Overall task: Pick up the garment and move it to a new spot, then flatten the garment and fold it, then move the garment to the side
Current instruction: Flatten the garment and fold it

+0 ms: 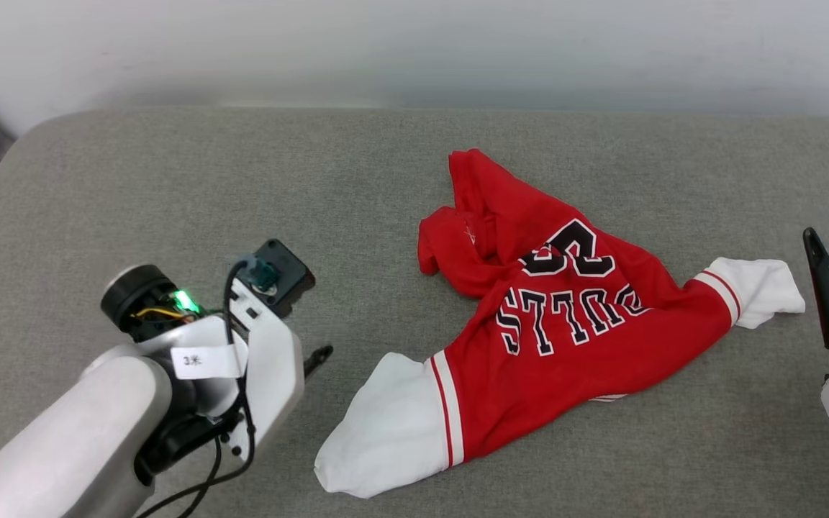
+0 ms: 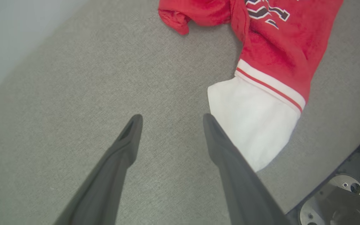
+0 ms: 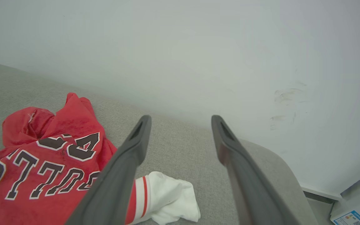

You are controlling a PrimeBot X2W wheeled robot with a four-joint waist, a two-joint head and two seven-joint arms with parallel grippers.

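Observation:
The garment (image 1: 573,324), a red shirt with white sleeves and black "BULLS" lettering, lies crumpled and partly spread on the grey cushion, its lettering upside down in the head view. One white sleeve (image 1: 386,432) points toward the near left and the other sleeve (image 1: 760,288) toward the right. My left gripper (image 2: 172,120) is open over bare cushion, just left of the near sleeve (image 2: 252,122), with nothing between its fingers. My right gripper (image 3: 181,120) is also open and holds nothing; it hovers right of the garment (image 3: 42,156), beside the right sleeve (image 3: 167,197).
The grey cushion (image 1: 170,180) has rounded corners and ends at a pale wall (image 1: 414,43) behind. Its right end drops to the floor, where a printed sheet (image 3: 352,218) lies. Part of the robot's base (image 2: 348,193) shows in the left wrist view.

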